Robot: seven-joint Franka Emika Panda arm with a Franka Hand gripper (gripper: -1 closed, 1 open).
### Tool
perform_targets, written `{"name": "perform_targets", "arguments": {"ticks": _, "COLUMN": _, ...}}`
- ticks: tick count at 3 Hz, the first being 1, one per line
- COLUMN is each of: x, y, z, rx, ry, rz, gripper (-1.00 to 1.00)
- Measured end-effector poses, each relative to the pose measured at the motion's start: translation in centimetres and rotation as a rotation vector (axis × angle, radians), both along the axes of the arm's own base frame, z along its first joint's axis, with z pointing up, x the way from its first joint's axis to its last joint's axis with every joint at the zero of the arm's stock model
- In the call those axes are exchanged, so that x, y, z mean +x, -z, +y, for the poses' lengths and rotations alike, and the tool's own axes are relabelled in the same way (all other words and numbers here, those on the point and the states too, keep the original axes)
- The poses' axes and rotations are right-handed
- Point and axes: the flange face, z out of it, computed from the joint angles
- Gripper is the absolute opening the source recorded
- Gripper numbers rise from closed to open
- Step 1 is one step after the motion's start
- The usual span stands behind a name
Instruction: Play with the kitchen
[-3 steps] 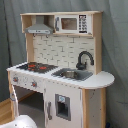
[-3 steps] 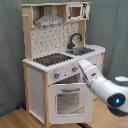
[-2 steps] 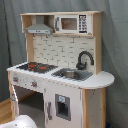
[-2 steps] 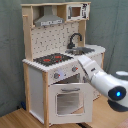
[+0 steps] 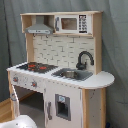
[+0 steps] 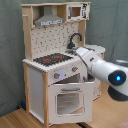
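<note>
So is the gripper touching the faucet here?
Cannot tell. In the second exterior view the arm hides the gripper near the faucet.

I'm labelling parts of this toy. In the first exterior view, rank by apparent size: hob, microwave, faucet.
1. Hob
2. Microwave, close to the hob, so unsure
3. Faucet, smallest

Looks like a lab/test bay, not a home: grey curtain backdrop (image 5: 115, 60) hung right behind the kitchen (image 5: 60, 75), wooden floor (image 6: 107, 112) beneath it, and a white robot arm (image 6: 102, 67) in front of it in the second exterior view.
</note>
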Motion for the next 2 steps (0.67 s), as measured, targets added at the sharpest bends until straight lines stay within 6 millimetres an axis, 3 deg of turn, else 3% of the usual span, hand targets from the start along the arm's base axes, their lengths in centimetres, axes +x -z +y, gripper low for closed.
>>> {"name": "perform_targets", "arguments": {"ticks": 2, "x": 2.1, "y": -5.4, "z": -2.5, "rx": -0.050, "ry": -0.020, "rz": 0.183, "gripper": 1.00}}
